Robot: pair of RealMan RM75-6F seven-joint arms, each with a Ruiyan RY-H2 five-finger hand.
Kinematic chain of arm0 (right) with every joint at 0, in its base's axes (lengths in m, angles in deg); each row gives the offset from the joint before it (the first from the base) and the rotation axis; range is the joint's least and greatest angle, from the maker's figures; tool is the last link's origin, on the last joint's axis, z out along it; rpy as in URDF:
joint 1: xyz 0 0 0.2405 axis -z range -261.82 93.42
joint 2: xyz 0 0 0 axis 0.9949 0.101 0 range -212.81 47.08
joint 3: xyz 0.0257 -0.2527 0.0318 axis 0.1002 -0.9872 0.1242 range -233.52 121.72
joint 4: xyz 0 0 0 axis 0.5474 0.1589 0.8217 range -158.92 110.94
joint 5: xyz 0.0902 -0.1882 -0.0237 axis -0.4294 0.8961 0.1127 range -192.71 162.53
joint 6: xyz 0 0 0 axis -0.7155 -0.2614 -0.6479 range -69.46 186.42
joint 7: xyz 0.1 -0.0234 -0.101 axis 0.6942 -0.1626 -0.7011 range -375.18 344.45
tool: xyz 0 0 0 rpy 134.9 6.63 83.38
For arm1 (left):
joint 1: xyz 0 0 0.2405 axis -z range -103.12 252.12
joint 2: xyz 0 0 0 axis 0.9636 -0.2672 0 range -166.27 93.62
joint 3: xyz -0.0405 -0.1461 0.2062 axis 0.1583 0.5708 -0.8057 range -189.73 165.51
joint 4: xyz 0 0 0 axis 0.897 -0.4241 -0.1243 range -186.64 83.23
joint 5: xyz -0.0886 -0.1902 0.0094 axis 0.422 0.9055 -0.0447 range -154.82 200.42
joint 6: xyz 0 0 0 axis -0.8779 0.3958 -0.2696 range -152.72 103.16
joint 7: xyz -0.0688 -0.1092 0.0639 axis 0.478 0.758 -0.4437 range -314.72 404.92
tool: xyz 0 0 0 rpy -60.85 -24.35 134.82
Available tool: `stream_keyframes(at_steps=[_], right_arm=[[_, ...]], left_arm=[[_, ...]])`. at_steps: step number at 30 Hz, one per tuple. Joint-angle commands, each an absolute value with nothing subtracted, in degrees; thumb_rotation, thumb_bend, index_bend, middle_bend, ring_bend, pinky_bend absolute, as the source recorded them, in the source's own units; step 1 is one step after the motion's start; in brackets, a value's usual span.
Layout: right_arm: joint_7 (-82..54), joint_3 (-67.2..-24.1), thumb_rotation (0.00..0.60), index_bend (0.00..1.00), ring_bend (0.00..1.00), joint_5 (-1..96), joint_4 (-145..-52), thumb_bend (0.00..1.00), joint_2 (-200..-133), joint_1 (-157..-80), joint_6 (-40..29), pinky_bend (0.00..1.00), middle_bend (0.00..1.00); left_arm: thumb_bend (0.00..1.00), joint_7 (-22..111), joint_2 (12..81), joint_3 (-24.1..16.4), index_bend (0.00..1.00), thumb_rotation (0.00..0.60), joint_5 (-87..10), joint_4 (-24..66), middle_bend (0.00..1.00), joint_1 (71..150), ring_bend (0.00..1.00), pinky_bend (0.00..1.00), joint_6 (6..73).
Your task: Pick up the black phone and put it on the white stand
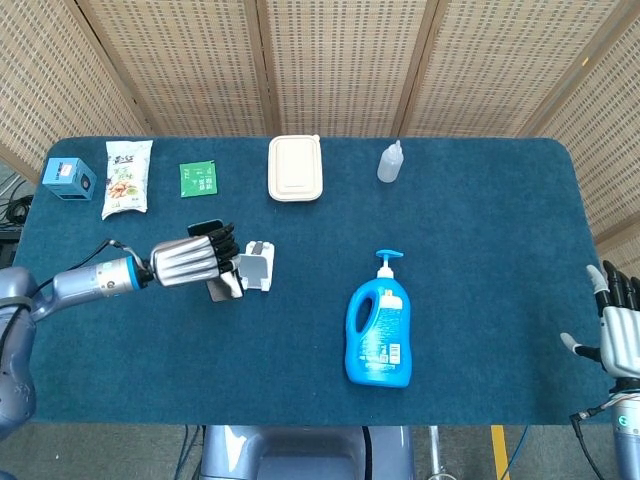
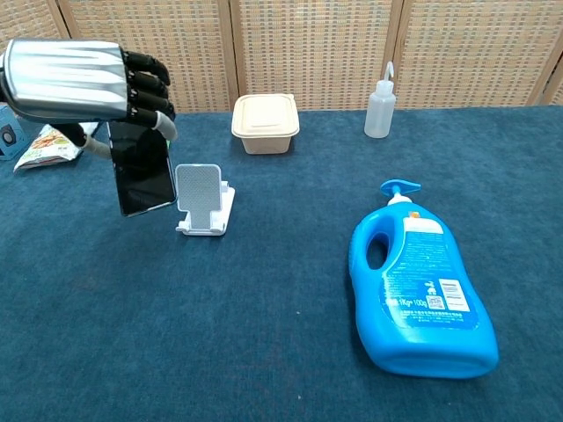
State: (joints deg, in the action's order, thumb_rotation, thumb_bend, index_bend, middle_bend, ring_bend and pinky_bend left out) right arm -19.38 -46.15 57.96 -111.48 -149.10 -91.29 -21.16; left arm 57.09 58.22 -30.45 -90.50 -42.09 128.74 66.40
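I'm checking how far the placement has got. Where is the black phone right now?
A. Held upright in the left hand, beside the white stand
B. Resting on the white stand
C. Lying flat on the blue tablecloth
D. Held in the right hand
A: the left hand grips the black phone off the table, next to the white stand, which is unoccupied.

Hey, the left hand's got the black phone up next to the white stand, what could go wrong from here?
The left hand grips the black phone only by its top edge, so the phone may swing or slip as it comes down. The white stand looks small and light; a nudge from the phone's lower edge might push or tip it. From the head view, the hand covers much of the phone, so lining it up with the stand may be hard.
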Motion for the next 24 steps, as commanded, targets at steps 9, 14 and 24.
stream_keyframes(at_steps=[9, 14, 24], right_arm=[[-17.9, -46.4, 0.6, 0.0, 0.0, 58.1, -111.3, 0.0, -148.7, -91.5, -20.2, 0.0, 0.0], [-17.6, -46.4, 0.6, 0.0, 0.0, 58.1, -111.1, 0.0, -148.6, -91.5, -20.0, 0.0, 0.0], [-16.4, -46.5, 0.6, 0.0, 0.0, 57.9, -111.0, 0.0, -148.3, -91.6, -19.4, 0.0, 0.0]], left_arm=[[0.0, 37.8, 60.4, -33.6, 0.41, 0.6, -94.0, -40.0, 0.42, 134.7, 0.38, 0.25, 59.0], [0.0, 36.1, 60.6, -33.3, 0.41, 0.6, -93.6, -38.8, 0.42, 135.0, 0.38, 0.25, 57.9], [0.0, 33.1, 61.5, -32.2, 0.41, 0.6, -92.4, -37.3, 0.42, 136.0, 0.38, 0.25, 56.1]])
